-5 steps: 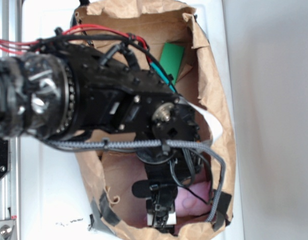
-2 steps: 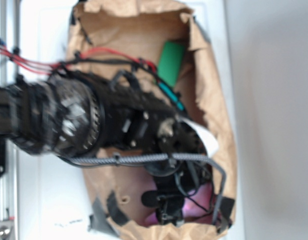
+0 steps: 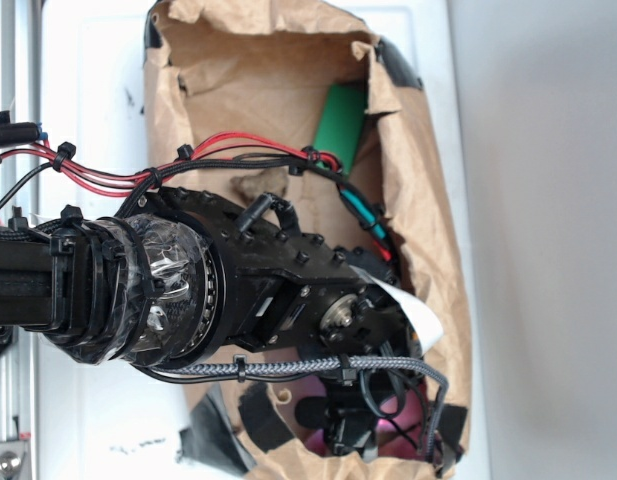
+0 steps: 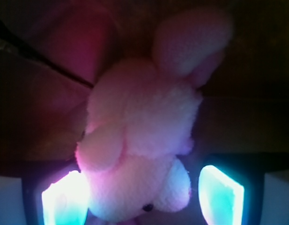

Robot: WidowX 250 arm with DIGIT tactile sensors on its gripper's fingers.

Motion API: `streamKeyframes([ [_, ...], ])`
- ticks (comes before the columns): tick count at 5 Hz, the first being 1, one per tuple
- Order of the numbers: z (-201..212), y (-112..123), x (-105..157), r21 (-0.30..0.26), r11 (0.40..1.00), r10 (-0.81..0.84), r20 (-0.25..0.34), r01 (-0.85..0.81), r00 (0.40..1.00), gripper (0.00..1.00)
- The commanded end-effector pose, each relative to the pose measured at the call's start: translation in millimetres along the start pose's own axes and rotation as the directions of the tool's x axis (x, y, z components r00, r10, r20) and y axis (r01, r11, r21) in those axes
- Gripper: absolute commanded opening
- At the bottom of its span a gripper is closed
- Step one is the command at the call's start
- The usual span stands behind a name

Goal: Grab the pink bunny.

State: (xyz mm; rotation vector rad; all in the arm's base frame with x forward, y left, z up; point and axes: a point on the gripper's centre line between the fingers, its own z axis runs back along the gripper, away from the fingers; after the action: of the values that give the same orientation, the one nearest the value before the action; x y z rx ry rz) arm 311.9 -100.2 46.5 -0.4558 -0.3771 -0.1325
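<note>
The pink bunny (image 4: 139,145) fills the wrist view, a soft pink plush with a whitish snout and a dark eye near the bottom edge. My gripper (image 4: 143,199) stands open around its head: the left pad (image 4: 64,199) touches the plush, while the right pad (image 4: 221,194) is a little apart from it. In the exterior view the gripper (image 3: 348,430) reaches down into the near end of the brown paper bag (image 3: 428,200), and only slivers of the pink bunny (image 3: 388,408) show around it.
A green block (image 3: 343,125) lies against the bag's far right wall. The arm and its cables cover most of the bag's middle. The bag's crumpled walls stand close on both sides of the gripper, and a white surface surrounds the bag.
The arm has swung further toward the bag's near end and dropped lower, so the gripper sits deeper and the bunny shows less in the exterior view.
</note>
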Motion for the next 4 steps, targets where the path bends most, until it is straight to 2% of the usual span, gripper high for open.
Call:
streamKeyframes([
  [1, -11.6, -26.4, -8.1, 0.051, 0.998, -0.034, 0.031, 0.032, 0.999, 0.0],
  [4, -11.1, -28.6, -12.0, 0.068, 0.997, -0.031, 0.062, 0.027, 0.998, 0.0],
])
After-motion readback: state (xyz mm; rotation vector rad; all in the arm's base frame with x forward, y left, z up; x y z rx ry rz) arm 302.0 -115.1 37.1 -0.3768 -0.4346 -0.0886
